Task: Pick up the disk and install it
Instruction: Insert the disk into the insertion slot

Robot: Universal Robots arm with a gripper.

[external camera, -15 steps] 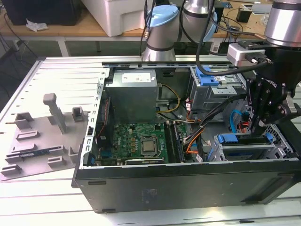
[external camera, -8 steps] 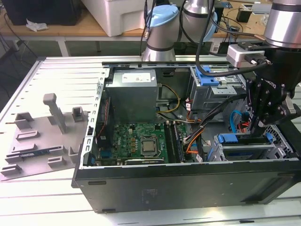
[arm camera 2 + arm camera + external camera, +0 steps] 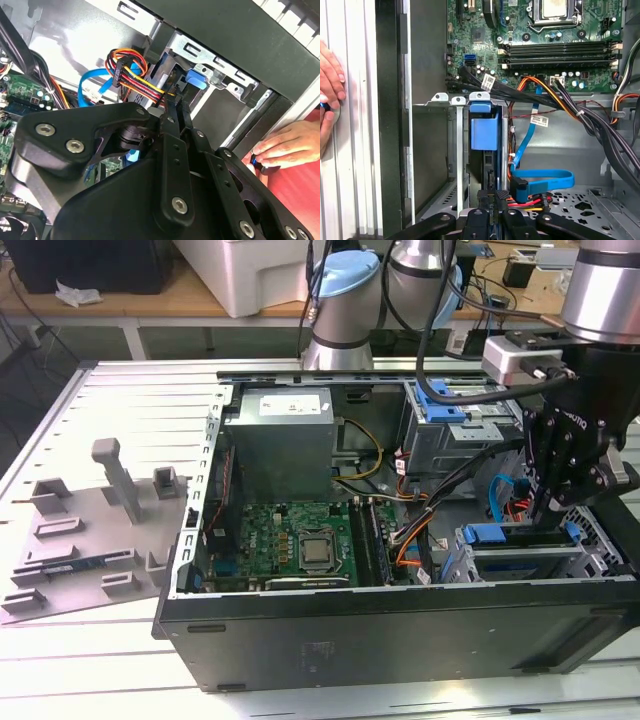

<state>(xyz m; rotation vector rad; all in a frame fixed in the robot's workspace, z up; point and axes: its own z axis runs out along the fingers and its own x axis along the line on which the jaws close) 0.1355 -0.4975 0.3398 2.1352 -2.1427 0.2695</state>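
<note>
The disk [image 3: 484,132] stands on edge inside the drive cage at the front corner of the open computer case [image 3: 400,630], on the exterior view's right. Its blue carrier rail [image 3: 490,535] shows at the top of the cage, and its blue end tab [image 3: 196,80] sits against the cage's metal frame. My gripper [image 3: 495,195] is right at the disk's near end, its two thin black fingers [image 3: 173,112] drawn close together and pointing along the slot. In the exterior view, the gripper [image 3: 543,510] hangs just over the cage.
A person's hand [image 3: 330,90] rests on the slatted table beside the case wall. Blue data cables [image 3: 545,180] and bundled power wires [image 3: 132,75] lie beside the cage. The grey power supply [image 3: 278,445], motherboard [image 3: 290,540], another blue bracket [image 3: 440,400] and a grey fixture [image 3: 90,530] are nearby.
</note>
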